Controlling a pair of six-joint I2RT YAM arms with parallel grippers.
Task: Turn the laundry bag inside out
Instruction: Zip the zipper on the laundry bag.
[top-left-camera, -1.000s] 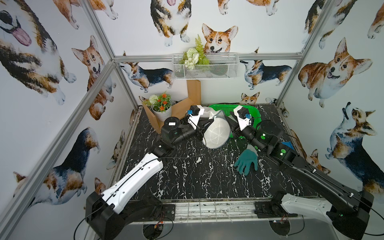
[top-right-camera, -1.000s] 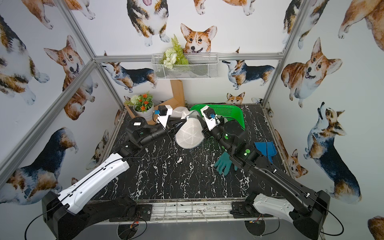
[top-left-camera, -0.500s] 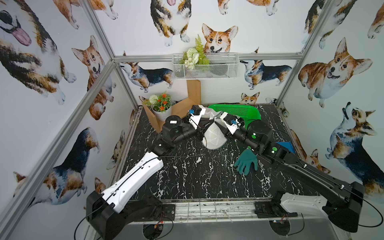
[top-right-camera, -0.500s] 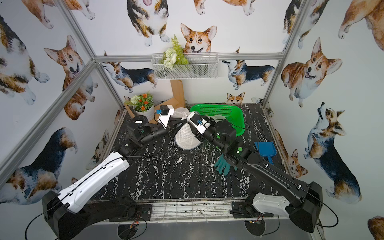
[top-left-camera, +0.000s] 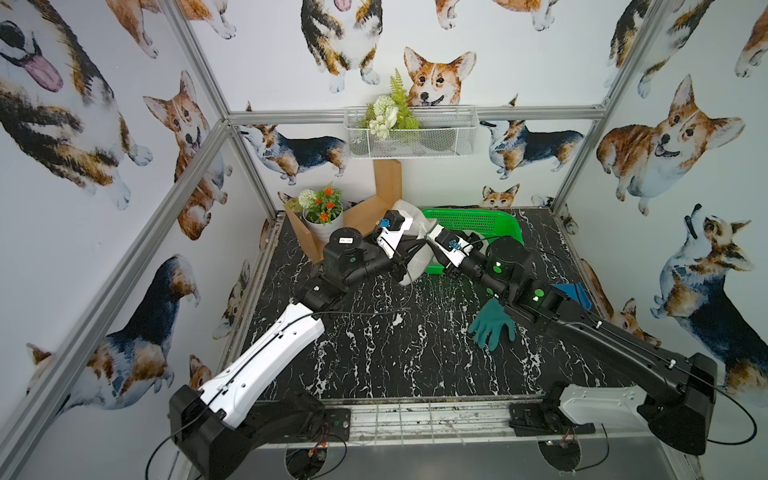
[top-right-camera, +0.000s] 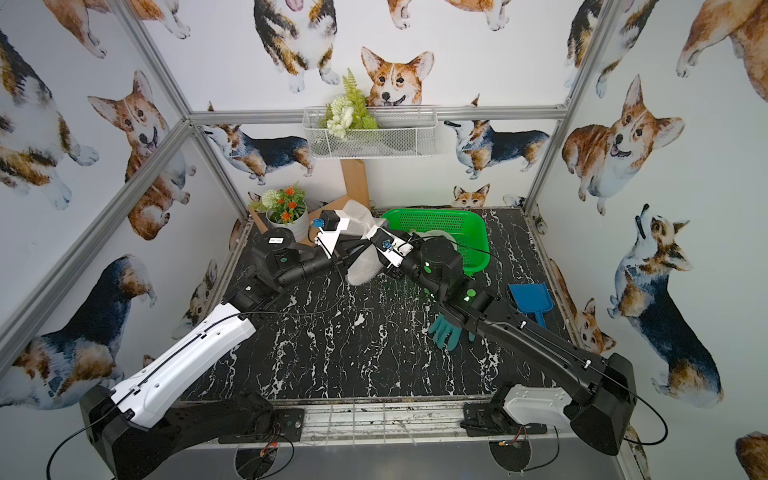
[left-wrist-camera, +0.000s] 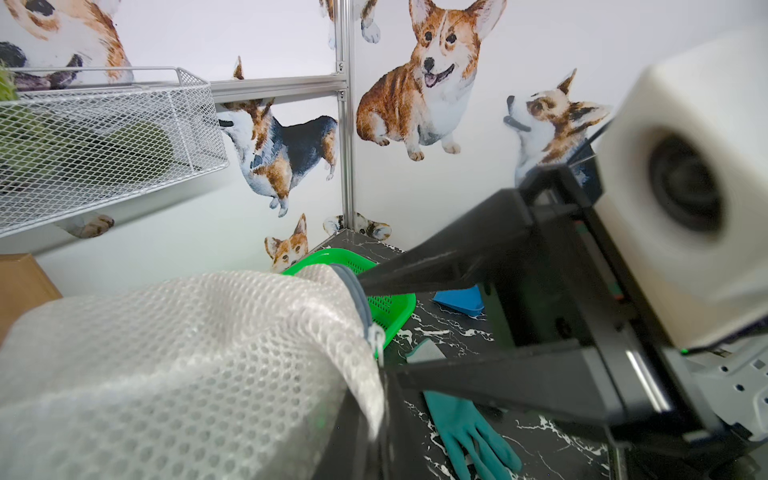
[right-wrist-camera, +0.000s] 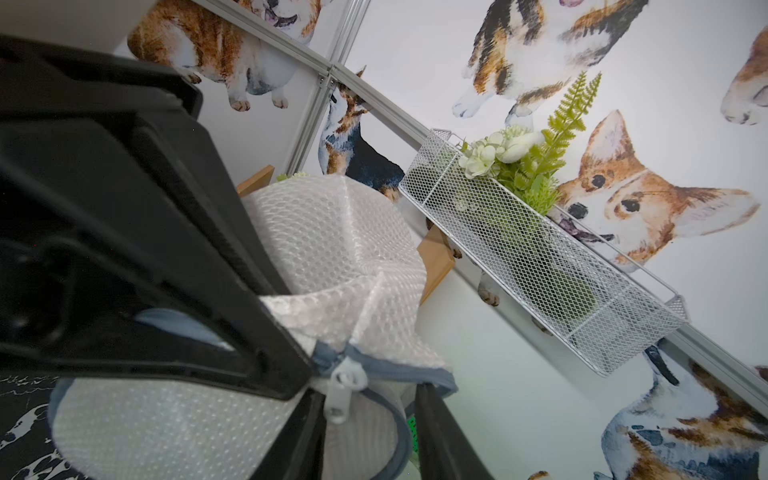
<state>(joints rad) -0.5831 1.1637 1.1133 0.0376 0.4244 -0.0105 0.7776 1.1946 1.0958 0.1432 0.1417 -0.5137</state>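
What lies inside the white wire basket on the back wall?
White artificial flowers and a green fern stand at one end of the wire basket. A dark green object lies beside them; the mesh hides what it is.

- White walls (top-left-camera: 540, 62) printed with corgis fill the upper frame and both sides.
- Silver metal bars (top-left-camera: 291, 117) run along the wall joins.
- A white wire basket (top-left-camera: 436, 143) holding greenery (top-left-camera: 390, 112) hangs upper centre.
- A black marbled tabletop (top-left-camera: 374, 353) fills the lower centre.
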